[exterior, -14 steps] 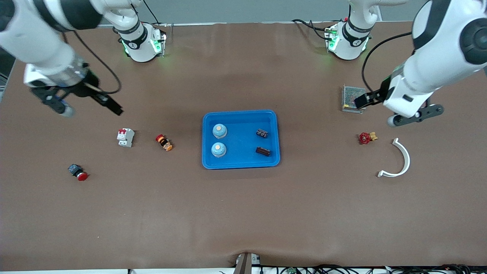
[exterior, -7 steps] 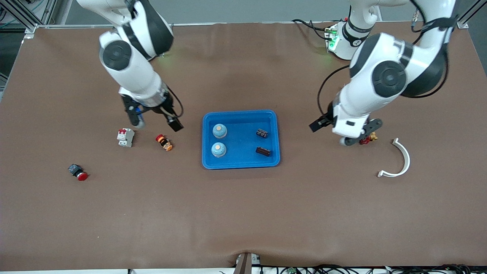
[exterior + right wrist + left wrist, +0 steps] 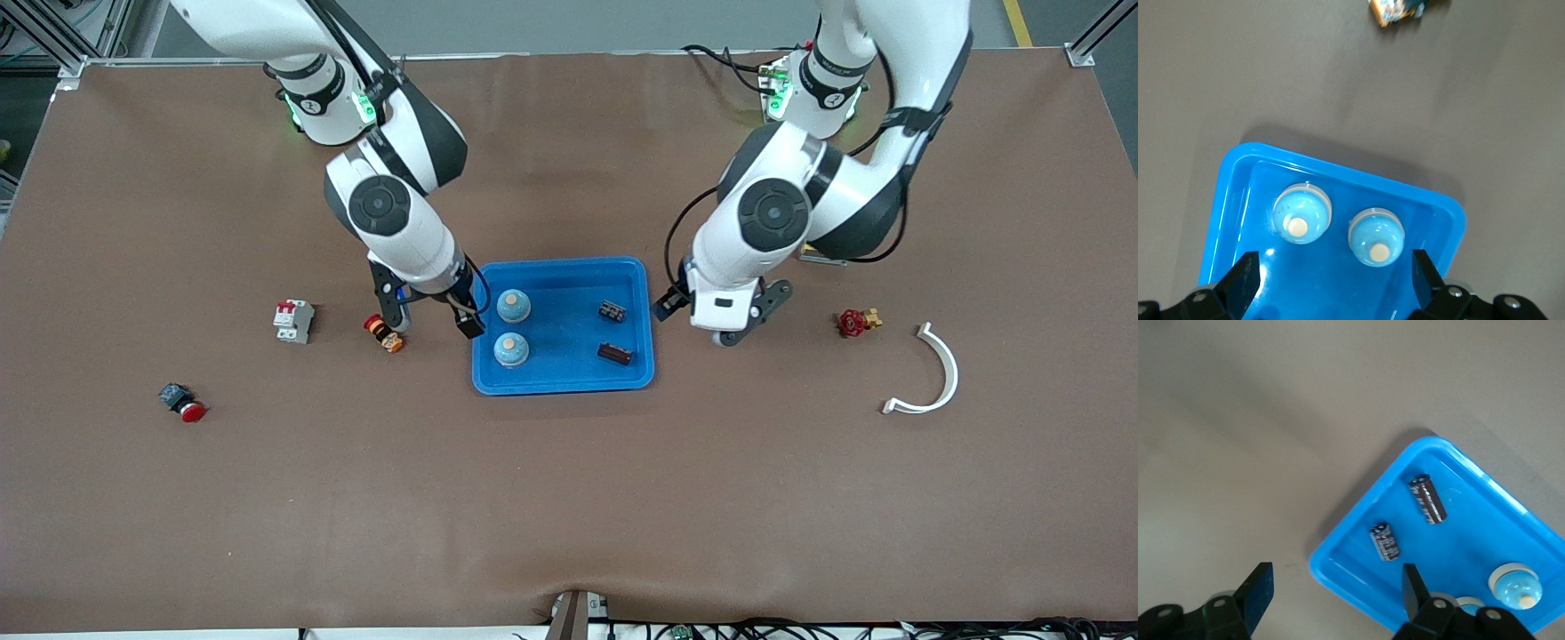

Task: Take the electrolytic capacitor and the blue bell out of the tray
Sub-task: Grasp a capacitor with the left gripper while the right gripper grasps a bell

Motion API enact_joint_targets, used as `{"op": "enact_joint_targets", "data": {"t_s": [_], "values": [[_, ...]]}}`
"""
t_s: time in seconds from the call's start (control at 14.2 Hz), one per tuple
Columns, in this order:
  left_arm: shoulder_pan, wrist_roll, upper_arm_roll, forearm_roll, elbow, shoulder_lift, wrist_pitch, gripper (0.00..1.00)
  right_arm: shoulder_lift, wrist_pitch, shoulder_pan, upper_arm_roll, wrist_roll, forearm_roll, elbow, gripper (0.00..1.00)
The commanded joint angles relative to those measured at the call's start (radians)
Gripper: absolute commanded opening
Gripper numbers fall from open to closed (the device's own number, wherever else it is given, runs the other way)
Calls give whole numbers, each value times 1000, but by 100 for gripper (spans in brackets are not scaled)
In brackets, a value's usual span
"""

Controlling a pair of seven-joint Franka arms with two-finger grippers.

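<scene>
A blue tray (image 3: 563,384) sits mid-table. In it are two light blue bells (image 3: 513,305) (image 3: 510,348) toward the right arm's end and two dark capacitors (image 3: 611,310) (image 3: 614,354) toward the left arm's end. My right gripper (image 3: 431,322) is open and empty over the tray's edge beside the bells. The right wrist view shows the bells (image 3: 1302,213) (image 3: 1376,235) ahead of its open gripper (image 3: 1333,273). My left gripper (image 3: 698,324) is open and empty over the table beside the tray's edge. The left wrist view shows the capacitors (image 3: 1428,499) (image 3: 1385,542) ahead of its open gripper (image 3: 1336,587).
Toward the right arm's end lie a red-and-orange button (image 3: 383,332), a white circuit breaker (image 3: 293,320) and a red push button (image 3: 182,403). Toward the left arm's end lie a red valve (image 3: 856,321) and a white curved piece (image 3: 933,373).
Both arms have swung in from the table's two ends to the tray. Both grippers stay open and empty. Nothing on the table has moved.
</scene>
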Motion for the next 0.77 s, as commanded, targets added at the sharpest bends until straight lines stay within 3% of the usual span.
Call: {"op": "enact_joint_targets", "data": {"t_s": [0.0,0.28,0.7], "values": [[-29,-105,2,-15,11,66,84,80,133,-17,23,-5,61,-37,138,100],[-67,-202,4,-9,13,127,158,70,271,-17,37,-6,144,-165,258,100],[-127,-331,10,2,10,213,251,61,378,-17,51,-9,143,-206,335,100]]}}
